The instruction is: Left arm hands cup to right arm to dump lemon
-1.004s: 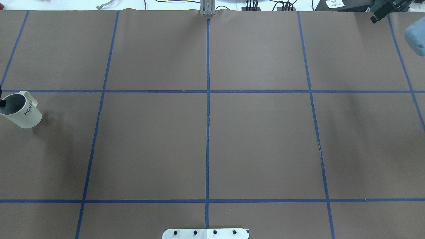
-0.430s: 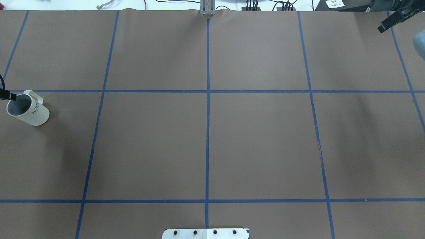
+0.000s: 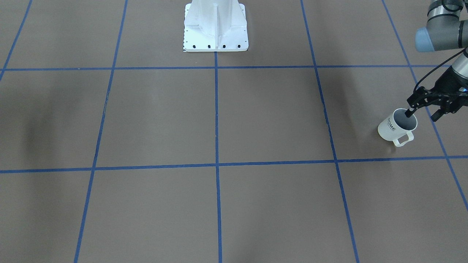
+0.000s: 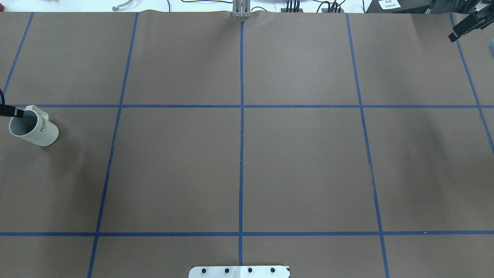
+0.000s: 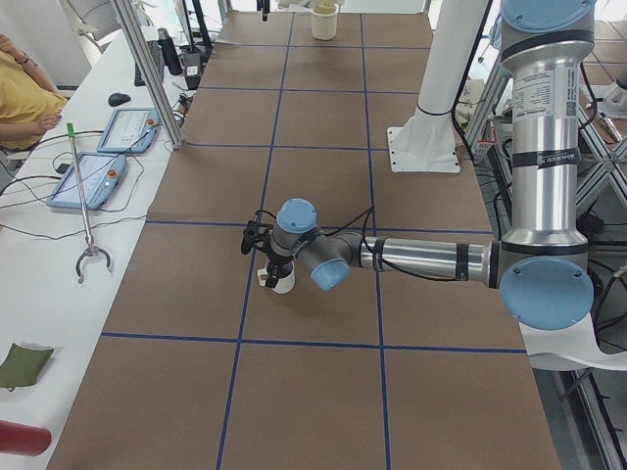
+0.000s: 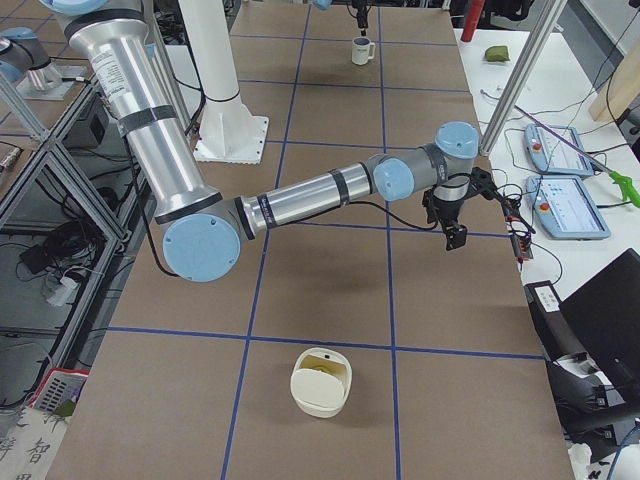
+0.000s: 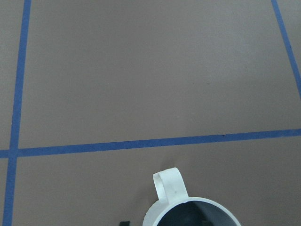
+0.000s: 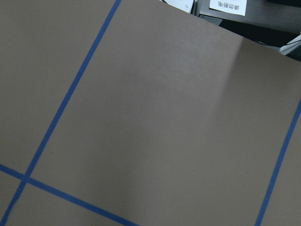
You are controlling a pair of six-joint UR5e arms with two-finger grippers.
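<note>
The left gripper hangs spread, one finger inside the upright HOME mug (handle away from the robot). The right gripper is released.

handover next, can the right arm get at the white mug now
Probably not: the small white mug sits at the table's far left end, the grey right arm at the opposite end.

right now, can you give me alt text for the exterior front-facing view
A small white mug with black HOME lettering is near the right edge of a brown table gridded with blue tape. The grey left arm reaches down to it, jaws spread, one finger inside the rim. A white pedestal base sits top centre.
</note>
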